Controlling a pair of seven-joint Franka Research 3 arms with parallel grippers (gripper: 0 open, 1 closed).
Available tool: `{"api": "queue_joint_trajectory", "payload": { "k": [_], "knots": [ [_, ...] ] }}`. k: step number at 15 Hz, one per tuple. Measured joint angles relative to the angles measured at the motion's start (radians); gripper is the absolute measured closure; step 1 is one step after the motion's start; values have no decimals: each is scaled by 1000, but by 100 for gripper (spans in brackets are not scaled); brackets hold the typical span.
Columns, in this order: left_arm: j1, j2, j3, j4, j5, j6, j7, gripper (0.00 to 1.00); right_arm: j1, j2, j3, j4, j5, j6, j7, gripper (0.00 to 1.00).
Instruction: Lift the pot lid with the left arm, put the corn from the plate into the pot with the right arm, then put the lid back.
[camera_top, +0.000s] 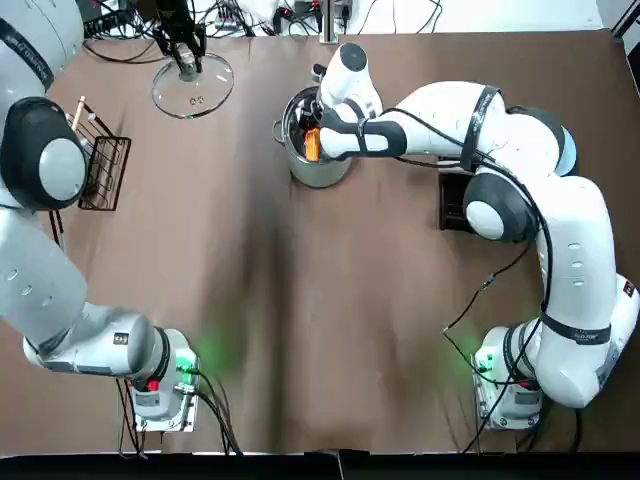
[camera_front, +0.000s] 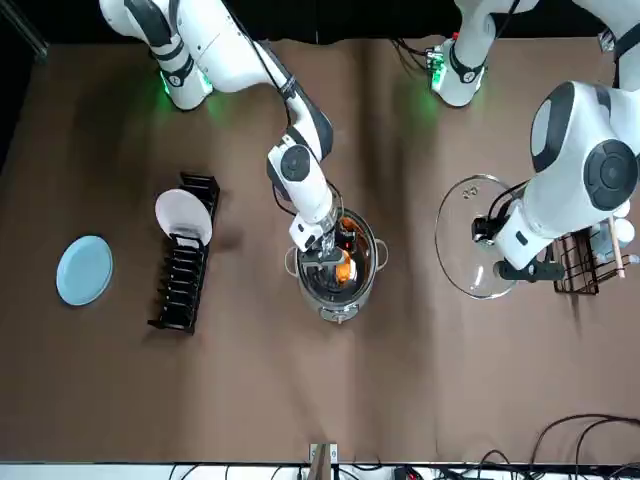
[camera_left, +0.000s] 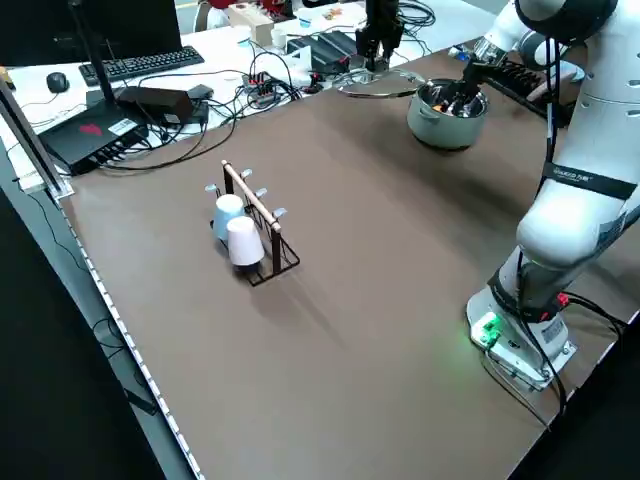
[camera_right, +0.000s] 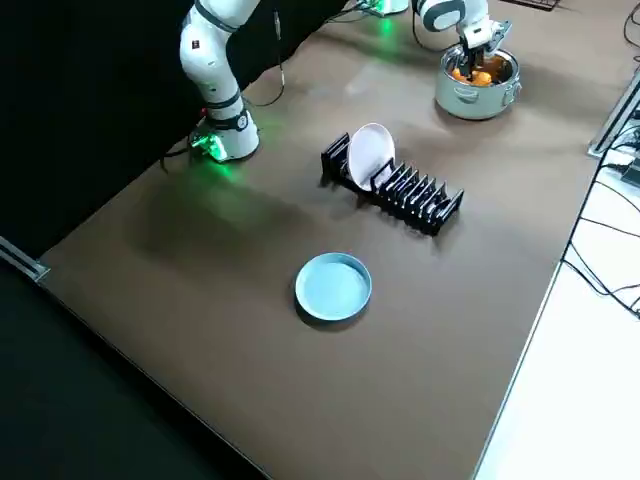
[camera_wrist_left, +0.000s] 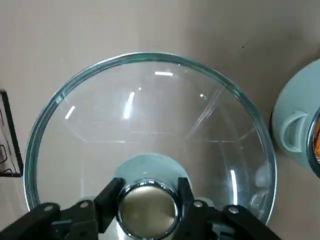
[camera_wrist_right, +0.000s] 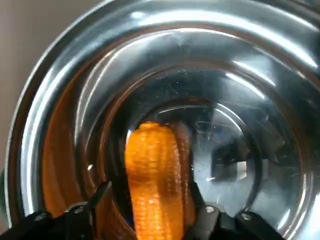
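**Corn (camera_wrist_right: 152, 185) in the pot (camera_top: 318, 172), lid (camera_wrist_left: 150, 115) not yet back**

Orange and ridged with kernels, the corn hangs inside the shiny steel pot, clamped between the fingers of my right gripper (camera_wrist_right: 147, 196). Letting go looks to me like the next step. The round blue plate (camera_right: 333, 287) lies bare, well apart from the pot. My left gripper (camera_wrist_left: 147, 186) pinches the chrome knob (camera_wrist_left: 148, 212) of the domed glass lid and holds it beside the pot. Setting it back is the last job left.
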Motion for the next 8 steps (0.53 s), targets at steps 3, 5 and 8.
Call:
{"api": "queue_joint_trajectory", "payload": {
  "k": [3,5,8],
  "knots": [
    [-6,7,-3,-4,0,2,-2,49,1,-3,-1,19,0,-67,1,6],
    [-10,13,-3,-4,0,10,-11,49,1,-3,-2,36,0,-113,1,4],
    [-38,15,-4,-4,-1,19,-73,49,2,-21,-2,64,-1,-147,1,4]
  ]
}}
